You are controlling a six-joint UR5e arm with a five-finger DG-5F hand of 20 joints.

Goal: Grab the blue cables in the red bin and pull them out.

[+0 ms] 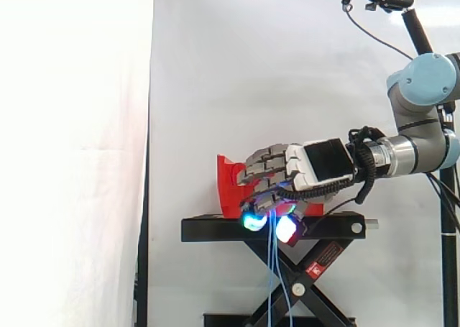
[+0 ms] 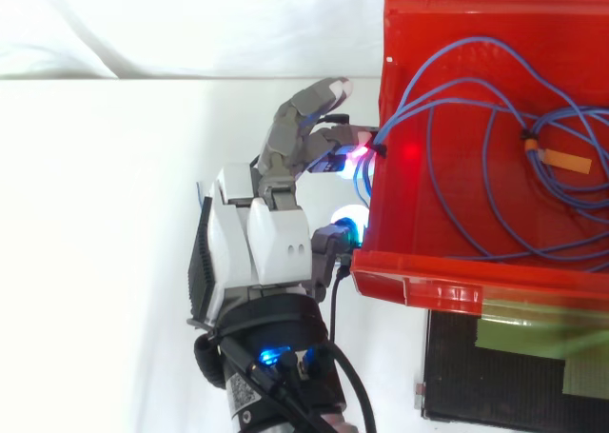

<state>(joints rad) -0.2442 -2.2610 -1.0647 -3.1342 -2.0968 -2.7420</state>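
Our hand (image 1: 316,162) is closed on the blue cables (image 1: 272,269) just outside the red bin (image 2: 409,285), their loops lying inside beyond its wall, so we should pull away.

Brightly and evenly lit in the side view, washed out to plain white along nine o'clock. Soft grey over the white curtain (image 1: 215,90) toward centre, with a thin dark shadow line down its seam at eight o'clock. Glowing cyan and white at the pads (image 1: 253,221) of the hand (image 1: 316,162) near six o'clock, above the black stand (image 1: 215,230). Just as bright from above, nearly blown out at nine o'clock. Pale sheen along the red bin (image 2: 419,285) rim at four o'clock; hot red spot of pad glow on its wall near centre.
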